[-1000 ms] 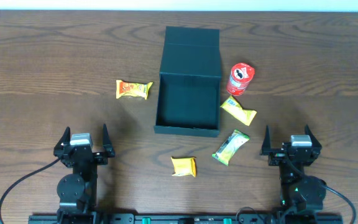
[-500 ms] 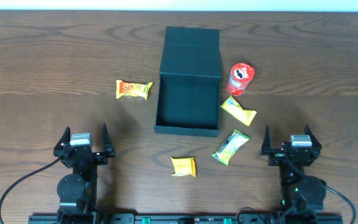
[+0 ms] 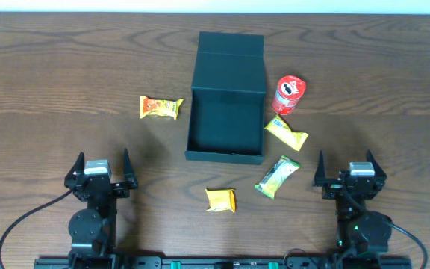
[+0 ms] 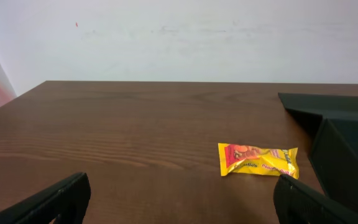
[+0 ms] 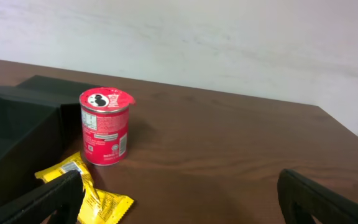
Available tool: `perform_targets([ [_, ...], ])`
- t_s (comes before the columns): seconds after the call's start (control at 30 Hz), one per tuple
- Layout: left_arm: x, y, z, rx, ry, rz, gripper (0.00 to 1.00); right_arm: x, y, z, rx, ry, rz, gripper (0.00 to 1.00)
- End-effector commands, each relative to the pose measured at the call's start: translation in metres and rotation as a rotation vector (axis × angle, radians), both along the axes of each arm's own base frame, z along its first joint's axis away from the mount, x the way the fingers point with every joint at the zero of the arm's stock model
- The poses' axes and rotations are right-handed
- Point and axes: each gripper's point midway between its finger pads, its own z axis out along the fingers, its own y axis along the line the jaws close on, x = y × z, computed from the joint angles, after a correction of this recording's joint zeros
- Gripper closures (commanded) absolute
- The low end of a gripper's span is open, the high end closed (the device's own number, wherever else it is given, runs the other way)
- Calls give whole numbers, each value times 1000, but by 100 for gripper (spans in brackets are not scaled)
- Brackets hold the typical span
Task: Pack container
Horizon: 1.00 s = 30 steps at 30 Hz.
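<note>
Dark wood table [image 3: 51, 75] fills the overhead view. The container [image 3: 226, 123] sits upright at the middle of the table, a bit toward the far side, open. Its flap lid [image 3: 231, 63] is folded back flat on the far side, and the inside looks bare. Nothing grips it or touches it from above.

The left gripper [image 3: 101, 161] is at the near left edge, jaws spread wide, holding nothing, well apart from the container. In the left wrist view its dark fingertips [image 4: 51, 202] frame the bottom corners with bare wood and the orange-yellow packet showing between them. The right gripper [image 3: 345, 161] is at the near right edge, jaws also spread wide and empty. The right wrist view shows the same, with its fingertips [image 5: 39, 202] low in the frame.

A red can [image 3: 289, 94] stands upright just beside the container's right wall, near the hinge end. A green-yellow packet [image 3: 277, 176] lies at an angle near the container's front right corner. A yellow packet [image 3: 287, 132] lies between the can and the green-yellow one, touching or almost touching the container's right wall, cannot tell which. An orange-yellow packet [image 3: 160, 107] lies flat left of the container, apart from it. A small yellow packet [image 3: 220, 199] lies in front of the container, about midway between the two grippers.
</note>
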Motion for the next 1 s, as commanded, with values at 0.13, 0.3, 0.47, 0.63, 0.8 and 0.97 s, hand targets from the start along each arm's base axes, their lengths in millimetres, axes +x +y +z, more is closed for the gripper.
perform_targets([
  [0.13,3,-12,17,-6,-99,-72,5,0,-6,31,-11,-128,-35,1],
  [0.3,0,-13,61,-35,-282,-77,5,-14,-7,100,-13,-415,-41,1],
  [0.47,-15,-13,113,-41,-458,-87,5,-36,-7,145,-37,-610,-49,1],
  [0.63,-46,-10,191,-16,-616,-70,5,-62,-18,196,-26,-732,-123,1],
  [0.8,-56,-9,244,141,-622,-33,5,-73,-31,247,-2,-736,-199,1],
  [0.97,-23,-10,287,151,-506,-43,5,-45,-30,307,-8,-684,-190,1],
])
